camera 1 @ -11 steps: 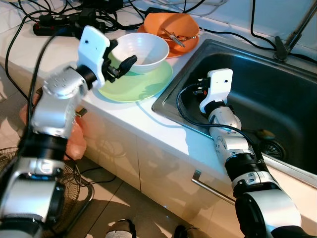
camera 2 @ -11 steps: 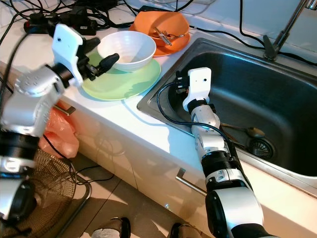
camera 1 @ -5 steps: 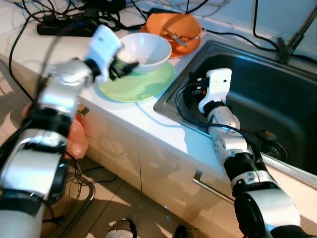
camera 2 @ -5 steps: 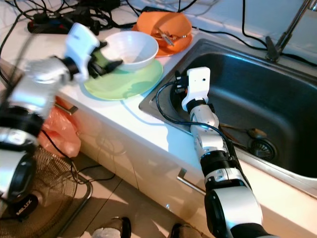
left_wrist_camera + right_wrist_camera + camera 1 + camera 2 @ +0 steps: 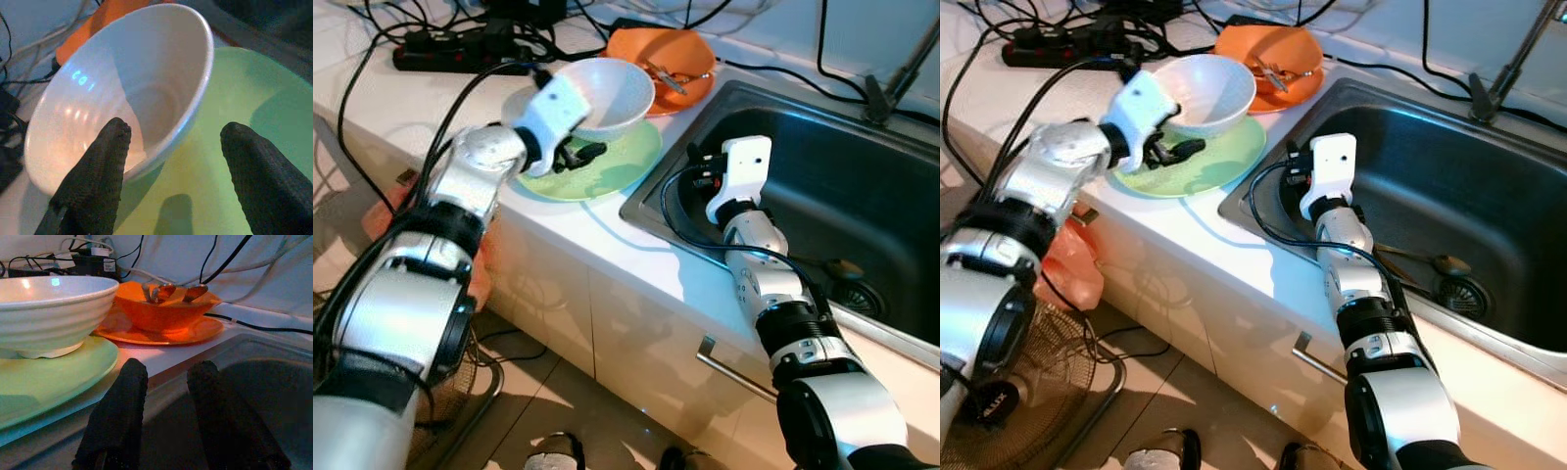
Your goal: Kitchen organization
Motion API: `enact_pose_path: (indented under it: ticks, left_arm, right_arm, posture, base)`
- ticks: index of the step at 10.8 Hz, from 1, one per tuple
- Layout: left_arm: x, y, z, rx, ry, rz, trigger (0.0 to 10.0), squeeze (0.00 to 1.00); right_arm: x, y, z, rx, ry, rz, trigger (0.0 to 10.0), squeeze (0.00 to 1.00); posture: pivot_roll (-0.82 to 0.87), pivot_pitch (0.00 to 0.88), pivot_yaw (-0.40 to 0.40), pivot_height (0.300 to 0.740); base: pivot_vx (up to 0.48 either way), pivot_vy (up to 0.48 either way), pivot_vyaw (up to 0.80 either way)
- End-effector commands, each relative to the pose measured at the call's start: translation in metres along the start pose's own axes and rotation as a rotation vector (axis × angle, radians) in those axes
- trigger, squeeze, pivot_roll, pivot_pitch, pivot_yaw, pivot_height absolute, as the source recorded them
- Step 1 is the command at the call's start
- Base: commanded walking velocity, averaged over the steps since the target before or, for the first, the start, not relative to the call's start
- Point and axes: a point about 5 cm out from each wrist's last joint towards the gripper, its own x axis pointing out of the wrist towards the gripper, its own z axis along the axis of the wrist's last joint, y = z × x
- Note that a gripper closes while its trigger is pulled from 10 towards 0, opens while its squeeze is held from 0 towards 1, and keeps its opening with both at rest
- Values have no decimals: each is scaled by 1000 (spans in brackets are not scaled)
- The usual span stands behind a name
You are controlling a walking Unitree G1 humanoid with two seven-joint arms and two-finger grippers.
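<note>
Swinging in from the worktop edge over the last second, the left tool (image 5: 576,149) now sits low against the near side of the white bowl (image 5: 603,95), which rests on the green plate (image 5: 607,166) just ahead of it. Its fingers (image 5: 98,171) stand wide apart, holding nothing: one lies over the bowl's inside near the rim and the other hangs over bare plate, so the rim is already between them. To do this step well, I judge the tool should keep the rim squarely between the pads, one inside the bowl and one outside, then close gently and lift straight up so the plate underneath does not drag along. The bowl looks smooth and glazed, so a shallow pinch may slip. Beyond the bowl, the orange bowl (image 5: 666,61) with utensils stands close and should be kept clear. The right tool (image 5: 703,174) hangs just inside the left rim of the sink (image 5: 842,186), its fingers (image 5: 117,416) a narrow gap apart and empty. The left wrist view gives the exact finger-to-rim offset that the head views blur; the right wrist view shows the bowl's foot seated flat on the plate, while the head views also show the tangle of cables (image 5: 460,49) behind.
</note>
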Motion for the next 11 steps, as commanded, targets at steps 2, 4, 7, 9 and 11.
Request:
enact_pose_path:
  ticks: [2,4,7,9,11]
  left_arm:
    - [7,-9,-1,127,76,-39,10000,0]
    - [9,-10,-2,207,107,-23,0,0]
    - [12,-9,3,388,134,43,0,0]
    - [14,-8,8,497,136,97,0,0]
    - [16,-12,4,517,137,109,0,0]
  right_arm:
    - [1,-4,3,10,-15,-21,10000,0]
    - [0,-4,2,11,-14,-25,10000,0]
    - [0,-6,1,12,-8,-36,10000,0]
    - [0,-6,1,15,-8,-39,10000,0]
    - [0,-5,1,16,-6,-37,10000,0]
  posture:
    - [86,90,17,740]
    - [86,92,18,740]
    - [89,93,17,740]
    - [89,96,15,740]
    - [91,96,13,740]
  base:
    - [0,0,0]
    - [0,0,0]
    - [0,0,0]
    - [0,0,0]
    - [0,0,0]
